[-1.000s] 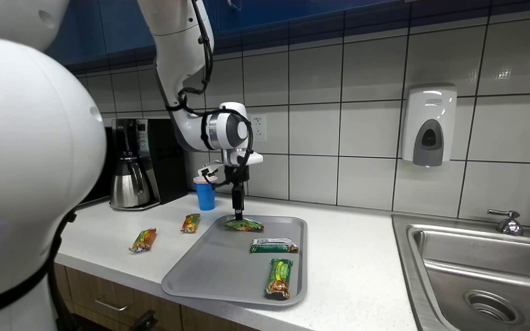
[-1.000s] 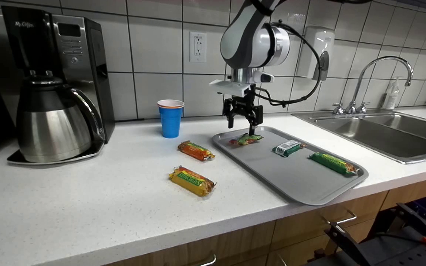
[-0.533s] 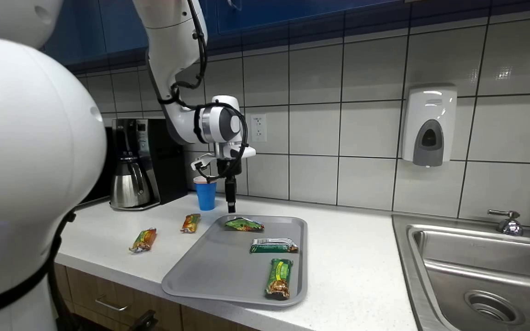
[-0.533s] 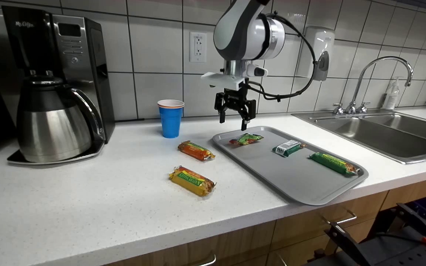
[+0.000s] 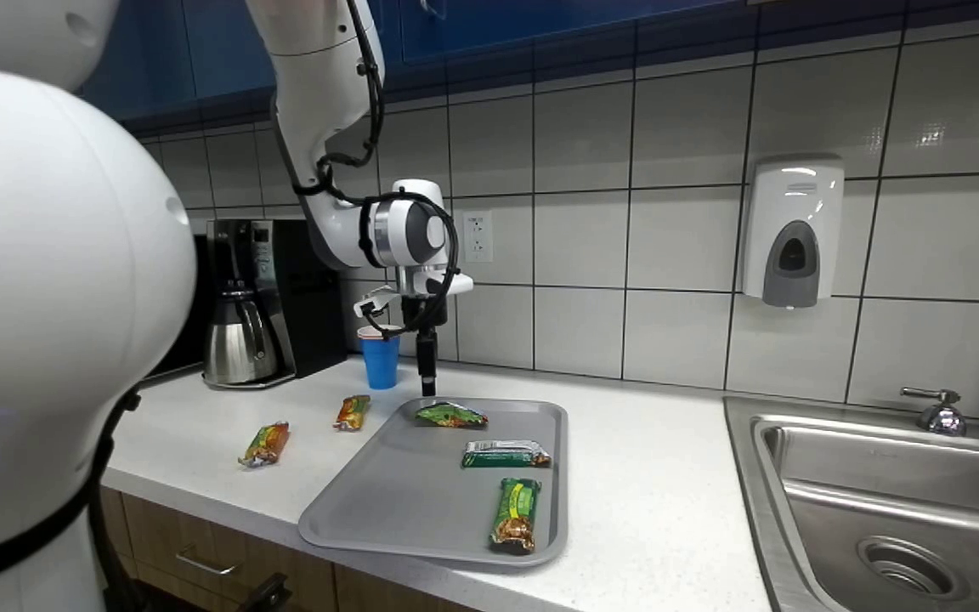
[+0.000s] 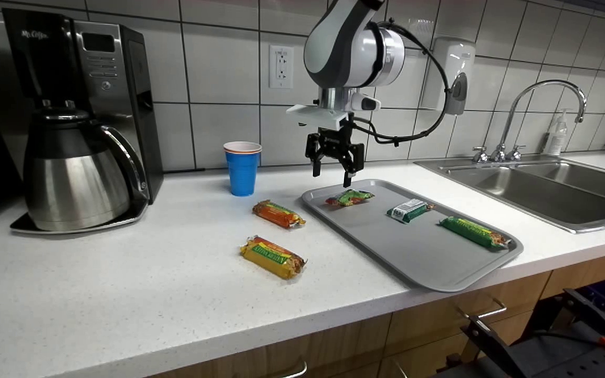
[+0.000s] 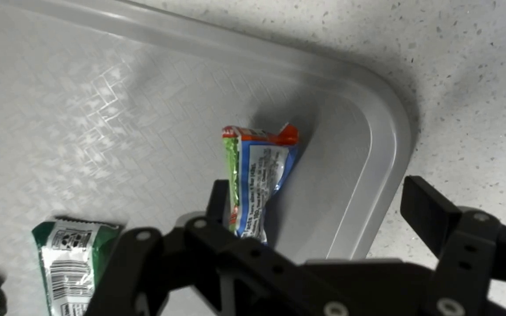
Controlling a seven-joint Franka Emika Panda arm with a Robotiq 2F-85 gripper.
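Over the pale bench (image 6: 150,294), at a corner of the gray tray (image 6: 418,257), the claw (image 6: 332,176) hangs higher and farther aside than one second ago, when it stood down at the green-and-red packet (image 6: 350,198). That packet lies unmoved on the tray, just below one side of the claw, apart from it. The claw is spread wide, holding nothing.

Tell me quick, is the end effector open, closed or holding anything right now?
End effector: open, holding nothing; the nearest wrapped bar lies on the tray.
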